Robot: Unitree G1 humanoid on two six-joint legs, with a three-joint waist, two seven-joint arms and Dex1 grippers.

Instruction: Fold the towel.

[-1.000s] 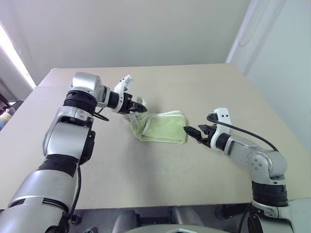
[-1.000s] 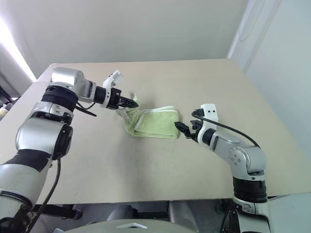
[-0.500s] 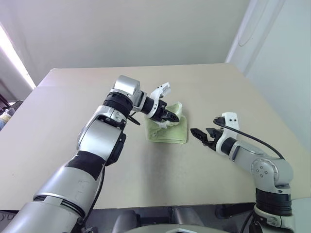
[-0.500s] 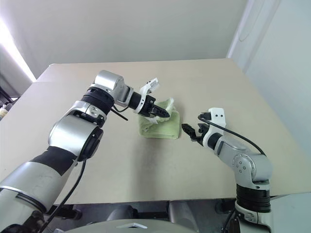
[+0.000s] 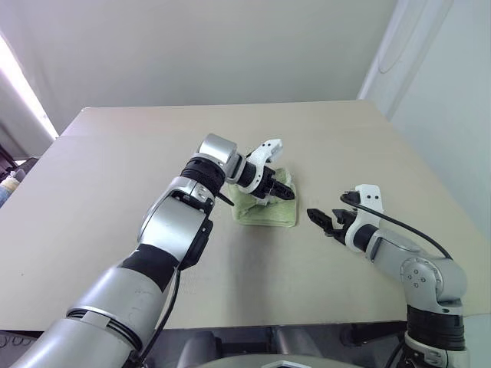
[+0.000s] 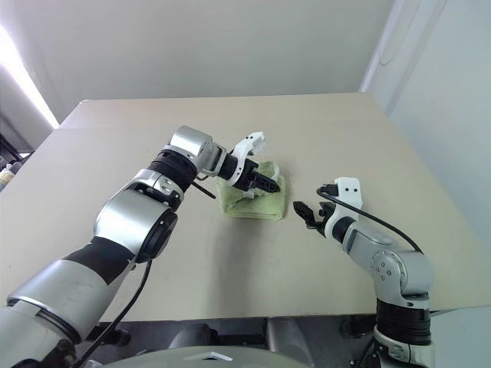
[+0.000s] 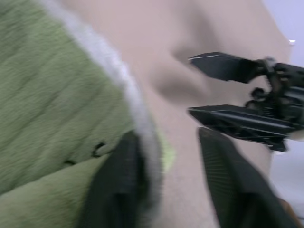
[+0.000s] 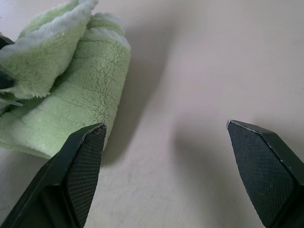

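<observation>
— Left end effector (image 5: 281,193) reaches across over the towel (image 5: 268,210), its black fingers (image 7: 118,190) parted, one resting on the white-edged border, the other off the cloth over the bare counter (image 5: 115,176). It grips nothing.

— And the right one?

— Right end effector (image 5: 316,217) hovers just beside the towel's right edge, fingers spread wide and empty, tips pointing toward the cloth but apart from it.

— How does the towel look?

— Light green, fluffy terry with a thin white trim. It lies near the middle of the counter as a compact folded bundle, layers stacked, the top flap a little raised and rumpled under the left fingers. The right wrist view shows a rounded folded edge facing that arm, with a paler fuzzy flap lapping over it.
</observation>
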